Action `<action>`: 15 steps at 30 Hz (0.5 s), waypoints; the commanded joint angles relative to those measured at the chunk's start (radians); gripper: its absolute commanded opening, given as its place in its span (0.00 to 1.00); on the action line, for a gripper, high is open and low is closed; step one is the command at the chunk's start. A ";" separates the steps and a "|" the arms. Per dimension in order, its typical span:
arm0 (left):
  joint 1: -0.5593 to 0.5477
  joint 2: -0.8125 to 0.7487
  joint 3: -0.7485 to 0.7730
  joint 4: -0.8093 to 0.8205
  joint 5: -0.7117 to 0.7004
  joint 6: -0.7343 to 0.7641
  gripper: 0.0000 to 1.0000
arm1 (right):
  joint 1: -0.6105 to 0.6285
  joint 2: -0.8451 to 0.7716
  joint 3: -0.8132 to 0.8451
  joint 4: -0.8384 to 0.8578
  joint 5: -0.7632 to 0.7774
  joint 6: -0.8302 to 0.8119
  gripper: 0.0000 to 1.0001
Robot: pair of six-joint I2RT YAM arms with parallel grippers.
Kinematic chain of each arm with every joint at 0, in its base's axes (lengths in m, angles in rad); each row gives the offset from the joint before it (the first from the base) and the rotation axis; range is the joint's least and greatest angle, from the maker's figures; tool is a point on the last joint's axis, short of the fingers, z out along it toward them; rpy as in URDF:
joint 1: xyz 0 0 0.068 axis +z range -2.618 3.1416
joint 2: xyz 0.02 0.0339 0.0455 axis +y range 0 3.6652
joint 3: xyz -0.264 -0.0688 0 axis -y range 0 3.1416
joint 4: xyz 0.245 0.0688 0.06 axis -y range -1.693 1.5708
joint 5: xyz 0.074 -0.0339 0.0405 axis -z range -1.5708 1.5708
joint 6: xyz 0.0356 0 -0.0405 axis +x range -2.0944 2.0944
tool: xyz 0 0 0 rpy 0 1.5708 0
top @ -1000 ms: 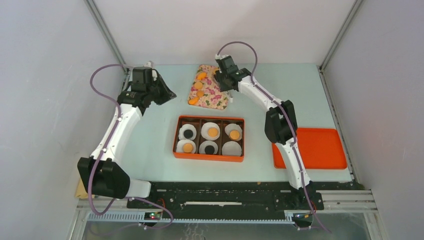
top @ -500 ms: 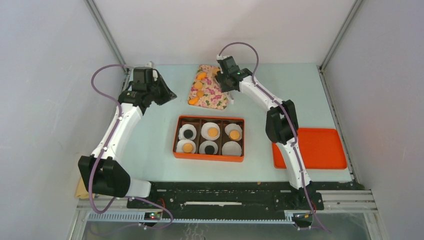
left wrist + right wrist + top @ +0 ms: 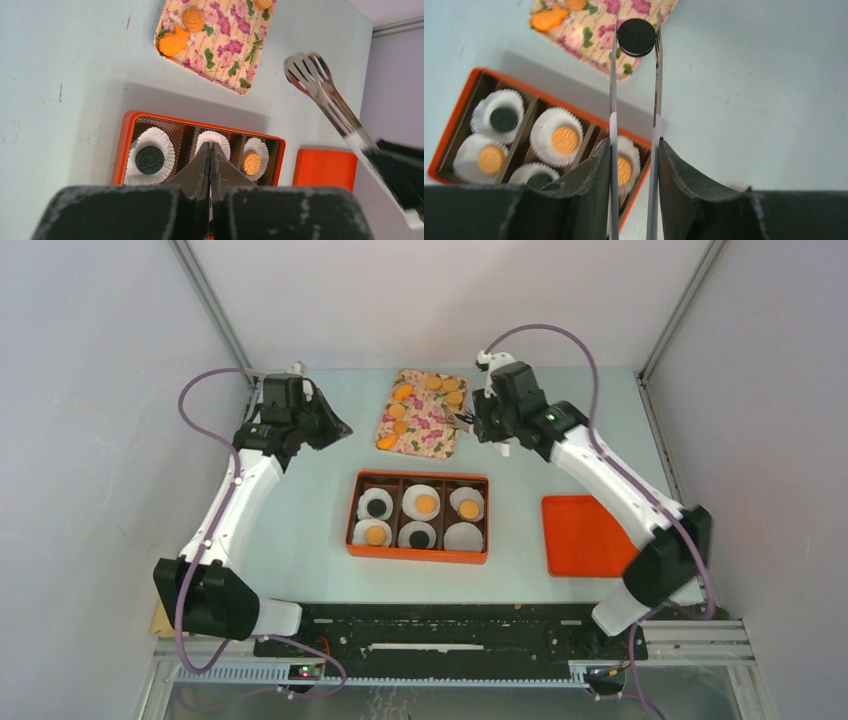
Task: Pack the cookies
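Tongs (image 3: 655,75) sit clamped between the fingers of the right gripper (image 3: 634,150), and their tips pinch a black cookie (image 3: 636,37) on edge above the table (image 3: 300,510), just off the flowered tray (image 3: 425,425) at its 3 o'clock side. Orange cookies (image 3: 403,393) lie on that tray, which sits at 12 o'clock from the orange box (image 3: 350,515). Five of the box's six paper cups (image 3: 421,502) hold one cookie each, three orange and two black; the cup (image 3: 463,536) at the near right is bare. An orange lid (image 3: 580,535) lies at 3 o'clock from the box. The left gripper (image 3: 210,150) hovers at 10 o'clock from the box, jaws pressed together on nothing.
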State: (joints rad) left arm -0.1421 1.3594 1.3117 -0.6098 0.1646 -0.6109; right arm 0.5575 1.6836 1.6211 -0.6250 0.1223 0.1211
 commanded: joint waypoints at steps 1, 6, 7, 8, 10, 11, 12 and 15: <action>-0.007 -0.061 -0.006 0.013 0.013 -0.005 0.01 | 0.058 -0.260 -0.132 -0.017 0.001 0.023 0.09; -0.018 -0.070 -0.011 0.014 0.016 -0.008 0.01 | 0.184 -0.453 -0.241 -0.171 0.029 0.061 0.10; -0.022 -0.072 -0.011 0.014 0.014 -0.009 0.01 | 0.220 -0.478 -0.259 -0.209 0.048 0.076 0.10; -0.027 -0.073 -0.012 0.015 0.012 -0.009 0.01 | 0.258 -0.504 -0.277 -0.239 0.066 0.105 0.10; -0.037 -0.074 -0.012 0.017 0.012 -0.011 0.01 | 0.327 -0.547 -0.320 -0.292 0.085 0.161 0.09; -0.042 -0.073 -0.012 0.019 0.012 -0.013 0.01 | 0.359 -0.564 -0.339 -0.312 0.096 0.195 0.09; -0.047 -0.072 -0.012 0.019 0.012 -0.014 0.01 | 0.387 -0.583 -0.366 -0.329 0.107 0.226 0.10; -0.061 -0.074 -0.009 0.023 0.012 -0.019 0.01 | 0.443 -0.613 -0.416 -0.350 0.131 0.297 0.10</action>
State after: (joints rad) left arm -0.1837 1.3190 1.3098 -0.6090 0.1646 -0.6136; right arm 0.9482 1.1103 1.2484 -0.9058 0.1833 0.2802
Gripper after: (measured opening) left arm 0.011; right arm 0.419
